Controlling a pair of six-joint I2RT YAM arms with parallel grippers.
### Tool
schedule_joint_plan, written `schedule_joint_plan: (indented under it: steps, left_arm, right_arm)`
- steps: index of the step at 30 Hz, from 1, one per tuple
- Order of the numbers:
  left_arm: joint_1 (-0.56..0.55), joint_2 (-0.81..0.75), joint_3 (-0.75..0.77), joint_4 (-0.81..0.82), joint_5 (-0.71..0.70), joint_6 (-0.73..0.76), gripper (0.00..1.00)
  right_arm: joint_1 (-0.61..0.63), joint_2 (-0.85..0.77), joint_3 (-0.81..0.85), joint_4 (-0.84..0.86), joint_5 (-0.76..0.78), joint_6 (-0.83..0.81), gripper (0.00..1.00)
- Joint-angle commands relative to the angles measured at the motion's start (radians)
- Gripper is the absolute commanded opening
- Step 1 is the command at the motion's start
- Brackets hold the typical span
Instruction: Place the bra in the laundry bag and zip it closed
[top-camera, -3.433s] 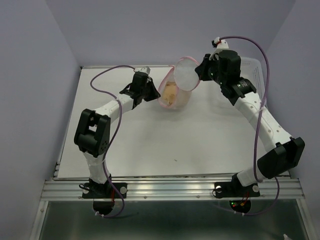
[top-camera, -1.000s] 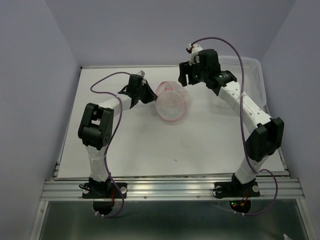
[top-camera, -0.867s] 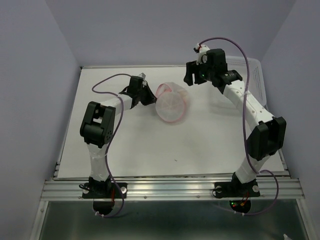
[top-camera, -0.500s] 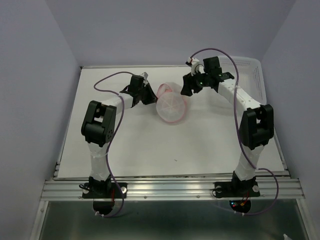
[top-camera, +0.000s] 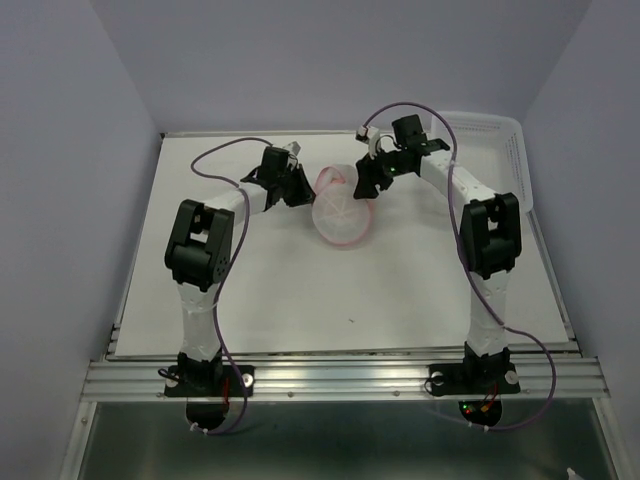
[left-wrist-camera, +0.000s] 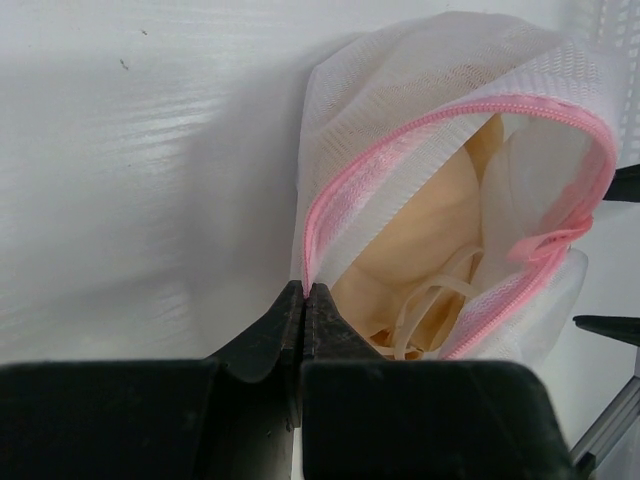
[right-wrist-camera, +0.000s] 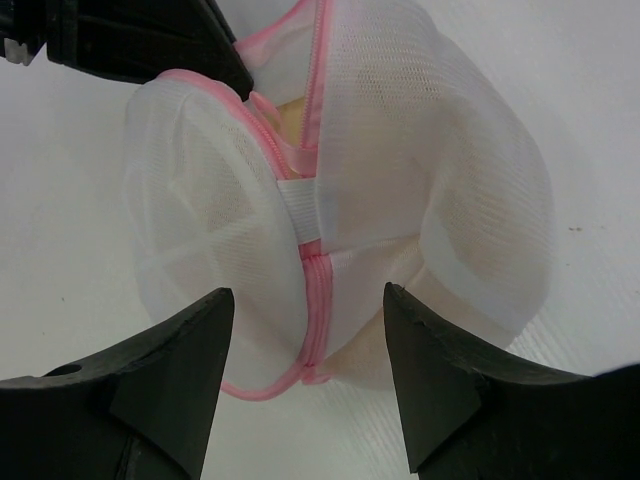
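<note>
Left gripper: jaws pressed together, pinching the pink zipper edge of the laundry bag at the near end of its opening. The mesh fans out directly ahead of the fingertips.

Bag sits on the white table between the two grippers. Seen from the left wrist, its mouth gapes. The bra lies inside, just ahead and to the right of the pinch point, with peach fabric and pale looped straps showing.

Right gripper: jaws wide, holding nothing, one finger to each side of the bag's pink zipper seam. Cannot tell whether the fingers touch the mesh. A sliver of bra shows through the gap beyond the seam.

White plastic basket: behind the right arm, well apart from the bag.
</note>
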Motion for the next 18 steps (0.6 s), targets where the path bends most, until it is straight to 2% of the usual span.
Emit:
schedule_joint_plan:
  steps: [1,5,10,11,12,15,18]
  left_arm:
    - [0.002,0.017,0.062,-0.012,0.019,0.057,0.0]
    - [0.002,0.034,0.089,-0.029,0.019,0.087,0.0]
    - [0.002,0.037,0.108,-0.038,0.007,0.115,0.0]
    - [0.002,0.039,0.115,-0.041,0.002,0.12,0.0]
    - [0.002,0.04,0.115,-0.044,0.002,0.12,0.0]
    - [0.002,0.045,0.127,-0.044,-0.001,0.129,0.0]
    - [0.002,0.042,0.127,-0.044,-0.008,0.14,0.0]
  right_arm:
    - [-0.001,0.035,0.07,-0.069,-0.1,-0.068,0.67]
    - [-0.001,0.064,0.09,-0.107,-0.141,-0.08,0.67]
    - [-0.001,0.103,0.113,-0.111,-0.121,-0.063,0.66]
    - [-0.001,0.107,0.119,-0.111,-0.127,-0.054,0.6]
    - [-0.001,0.11,0.124,-0.112,-0.127,-0.054,0.6]
    - [-0.001,0.103,0.129,-0.111,-0.164,-0.048,0.32]
    - [-0.001,0.081,0.127,-0.106,-0.175,-0.027,0.18]
